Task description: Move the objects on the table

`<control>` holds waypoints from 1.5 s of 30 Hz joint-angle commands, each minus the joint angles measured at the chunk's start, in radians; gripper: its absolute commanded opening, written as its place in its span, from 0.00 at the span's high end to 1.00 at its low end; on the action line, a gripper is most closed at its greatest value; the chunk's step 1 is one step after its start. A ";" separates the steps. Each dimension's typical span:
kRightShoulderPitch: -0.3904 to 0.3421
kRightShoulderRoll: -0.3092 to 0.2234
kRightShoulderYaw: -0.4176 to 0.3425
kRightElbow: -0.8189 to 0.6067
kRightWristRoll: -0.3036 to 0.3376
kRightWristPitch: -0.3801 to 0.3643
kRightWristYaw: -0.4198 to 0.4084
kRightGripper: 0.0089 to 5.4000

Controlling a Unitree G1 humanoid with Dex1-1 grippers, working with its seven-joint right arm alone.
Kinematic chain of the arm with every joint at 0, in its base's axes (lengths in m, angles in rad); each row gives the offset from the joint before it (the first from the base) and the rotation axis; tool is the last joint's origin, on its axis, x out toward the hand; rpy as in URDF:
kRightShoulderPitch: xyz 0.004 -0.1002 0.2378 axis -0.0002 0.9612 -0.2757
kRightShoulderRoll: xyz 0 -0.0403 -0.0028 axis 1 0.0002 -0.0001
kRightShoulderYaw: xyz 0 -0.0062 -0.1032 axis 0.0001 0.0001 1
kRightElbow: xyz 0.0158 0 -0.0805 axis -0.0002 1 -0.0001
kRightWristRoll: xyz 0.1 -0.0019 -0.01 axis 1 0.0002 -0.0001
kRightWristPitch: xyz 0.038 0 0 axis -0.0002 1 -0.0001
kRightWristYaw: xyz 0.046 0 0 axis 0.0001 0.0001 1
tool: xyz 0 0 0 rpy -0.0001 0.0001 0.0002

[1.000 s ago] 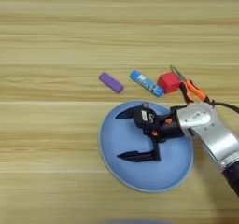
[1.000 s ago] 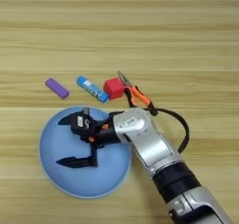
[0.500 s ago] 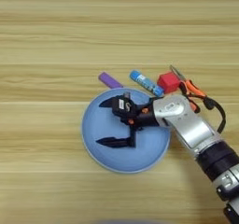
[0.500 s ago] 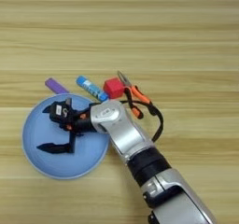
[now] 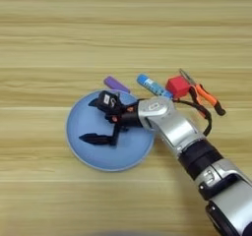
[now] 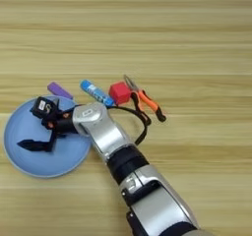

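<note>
A large round light-blue plate (image 5: 114, 159) lies on the wooden table (image 5: 74, 28), left of centre. My right gripper (image 5: 91, 121) reaches in from the lower right and sits over the plate's inside, open, its two black fingers (image 5: 96, 139) spread wide apart. A flat purple block (image 5: 116, 84) rests right at the plate's far rim. To the right of that block lies a small blue tube (image 5: 152, 86) with a white label. The right eye view shows the same gripper (image 6: 28, 127) above the plate (image 6: 45, 164).
A small red cube (image 5: 177, 86) sits just right of the blue tube. Orange-handled pliers (image 5: 204, 93) lie beside the cube, further right. My silver forearm (image 5: 179, 134) crosses the table from the bottom right corner, with a black cable looping near the cube.
The gripper and the plate under it have slid left and slightly away from me, so the plate's far rim now reaches the purple block. Block, tube, cube and pliers have stayed put.
</note>
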State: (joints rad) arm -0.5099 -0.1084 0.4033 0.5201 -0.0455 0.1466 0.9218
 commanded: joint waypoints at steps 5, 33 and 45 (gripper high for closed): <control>-0.136 0.106 -0.076 0.063 0.039 -0.002 -0.089 0.00; -0.263 0.270 -0.136 0.316 0.031 -0.098 -0.198 0.00; -0.289 0.297 -0.164 0.374 0.058 -0.168 -0.194 0.00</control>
State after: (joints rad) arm -0.6834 0.1221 0.2618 0.9382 -0.0078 0.0113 0.7359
